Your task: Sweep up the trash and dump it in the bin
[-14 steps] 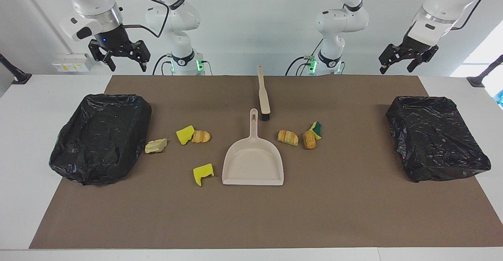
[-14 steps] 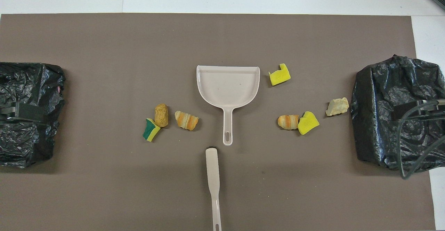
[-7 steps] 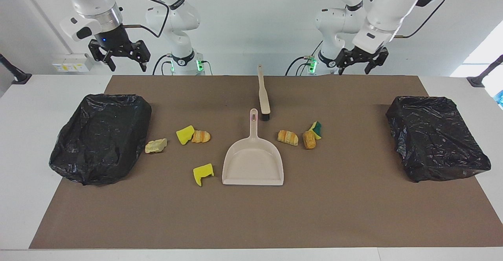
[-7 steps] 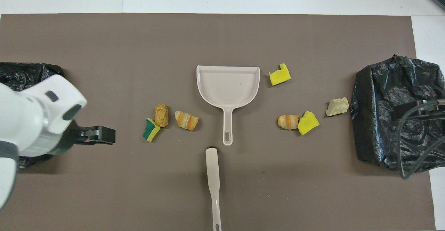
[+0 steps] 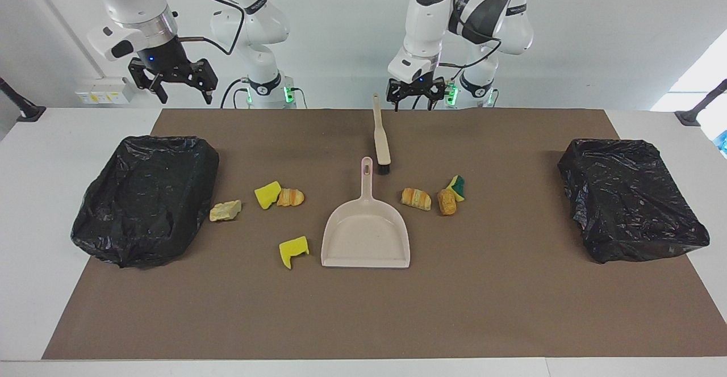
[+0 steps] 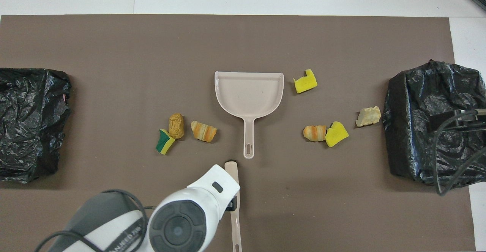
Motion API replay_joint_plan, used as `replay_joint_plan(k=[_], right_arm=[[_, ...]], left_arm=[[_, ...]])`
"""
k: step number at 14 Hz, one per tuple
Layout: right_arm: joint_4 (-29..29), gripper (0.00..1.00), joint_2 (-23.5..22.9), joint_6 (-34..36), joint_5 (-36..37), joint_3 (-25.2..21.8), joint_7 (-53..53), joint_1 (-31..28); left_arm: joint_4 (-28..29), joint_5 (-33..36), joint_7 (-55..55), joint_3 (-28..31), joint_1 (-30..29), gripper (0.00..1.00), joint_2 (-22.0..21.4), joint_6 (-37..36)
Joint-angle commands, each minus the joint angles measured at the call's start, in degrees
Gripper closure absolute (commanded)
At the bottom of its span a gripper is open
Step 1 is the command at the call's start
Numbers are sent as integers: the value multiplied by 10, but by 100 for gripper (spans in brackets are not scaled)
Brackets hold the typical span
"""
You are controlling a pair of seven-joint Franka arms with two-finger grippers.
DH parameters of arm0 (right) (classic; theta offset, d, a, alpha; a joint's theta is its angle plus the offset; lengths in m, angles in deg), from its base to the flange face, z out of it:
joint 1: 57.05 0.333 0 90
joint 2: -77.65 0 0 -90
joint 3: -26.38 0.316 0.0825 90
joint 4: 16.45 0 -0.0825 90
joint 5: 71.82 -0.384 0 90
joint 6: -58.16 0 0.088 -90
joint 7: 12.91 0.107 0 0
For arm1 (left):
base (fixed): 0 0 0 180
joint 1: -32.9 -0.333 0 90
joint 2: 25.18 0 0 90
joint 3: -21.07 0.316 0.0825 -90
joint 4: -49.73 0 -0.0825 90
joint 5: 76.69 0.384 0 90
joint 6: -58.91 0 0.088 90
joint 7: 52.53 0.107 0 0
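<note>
I have the left gripper (image 5: 415, 100) up in the air over the handle end of the brush (image 5: 381, 133), its fingers apart and holding nothing. The right gripper (image 5: 172, 82) waits raised over the bin (image 5: 145, 198) at the right arm's end of the table, jaws also apart and empty.

The trash lies on the brown mat (image 5: 363, 309) in two groups either side of the dustpan (image 5: 366, 235). Toward the left arm's end: a striped bread lump (image 5: 416, 198), a brown lump (image 5: 447, 201) touching a green-backed sponge bit (image 5: 457, 185). Toward the right arm's end: a yellow sponge bit (image 5: 267, 194) touching another bread lump (image 5: 291, 197), a pale chunk (image 5: 225, 210) just beside the bin, and a second yellow bit (image 5: 293, 250) farther from the robots, just beside the pan's mouth.

The brush lies nearer the robots than the dustpan, its bristle end just beside the pan's handle tip. A second black-bagged bin (image 5: 630, 198) sits at the left arm's end, well apart from the scraps.
</note>
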Motion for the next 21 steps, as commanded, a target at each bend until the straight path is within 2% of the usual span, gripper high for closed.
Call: replay_joint_plan(k=[1, 3, 5, 8, 12, 13, 14, 16, 17, 19, 21], right_arm=[[-15, 0, 11, -16, -13, 0, -11, -2], [-11, 0, 3, -18, -12, 8, -11, -2], [-1, 0, -15, -18, -12, 10, -9, -2], [20, 0, -40, -18, -9, 32, -5, 0], [48, 0, -78, -22, -8, 54, 35, 5], [50, 0, -84, -23, -10, 59, 46, 6], [51, 0, -94, -31, -10, 63, 65, 12], [52, 0, -109, -56, -12, 69, 94, 26], [55, 0, -118, -67, -20, 69, 114, 38], [56, 0, -129, -88, -34, 69, 129, 44], [55, 0, -136, -103, -36, 69, 133, 44]], left_arm=[[50, -2, -62, 12, 75, 0, 30, 93], [64, -1, -76, 12, 97, 0, 60, 138], [76, -1, -77, 12, 106, 0, 66, 162], [103, -2, -84, 12, 140, 0, 66, 185], [104, -2, -81, 12, 141, 0, 92, 203], [99, -2, -78, 13, 140, 4, 95, 198], [95, -1, -77, 13, 135, 17, 96, 194], [91, -2, -80, 14, 133, 27, 91, 184], [89, -2, -80, 14, 134, 43, 90, 182], [89, -1, -78, 14, 133, 99, 90, 177], [85, -1, -73, 15, 130, 100, 88, 160]])
